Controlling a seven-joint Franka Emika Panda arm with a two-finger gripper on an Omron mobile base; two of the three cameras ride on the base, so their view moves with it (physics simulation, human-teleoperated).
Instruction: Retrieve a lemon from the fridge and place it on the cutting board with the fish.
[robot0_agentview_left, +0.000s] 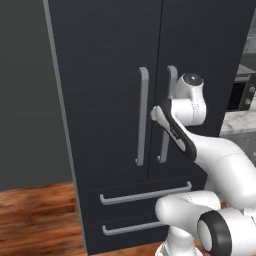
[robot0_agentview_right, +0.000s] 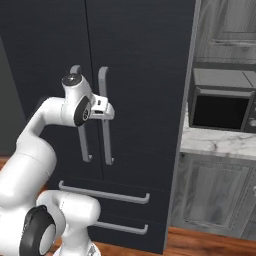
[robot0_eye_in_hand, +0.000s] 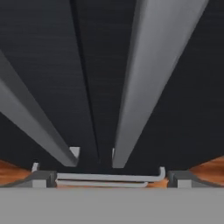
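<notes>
Beside marbled counter (robot0_agentview_right: 215, 142), fridge (robot0_agentview_left: 110, 60) (both doors shut) above wood floor (robot0_agentview_left: 35, 215).

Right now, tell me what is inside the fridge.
Cannot be seen: both doors of the fridge are shut, hiding shelves and any lemon. Visible outside are two bar handles and two drawers below.

Fridge (robot0_agentview_left: 105, 75) was charcoal black, handles (robot0_agentview_left: 143, 116) grey; floor (robot0_agentview_left: 35, 215) reddish wood-grain; counter (robot0_agentview_right: 220, 142) white marbled; arm (robot0_agentview_right: 35, 145) white.

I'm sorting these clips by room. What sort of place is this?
Most likely a kitchen: a tall black fridge with bar handles, a microwave on a white marbled counter, and grey wood-grain cupboards.
</notes>
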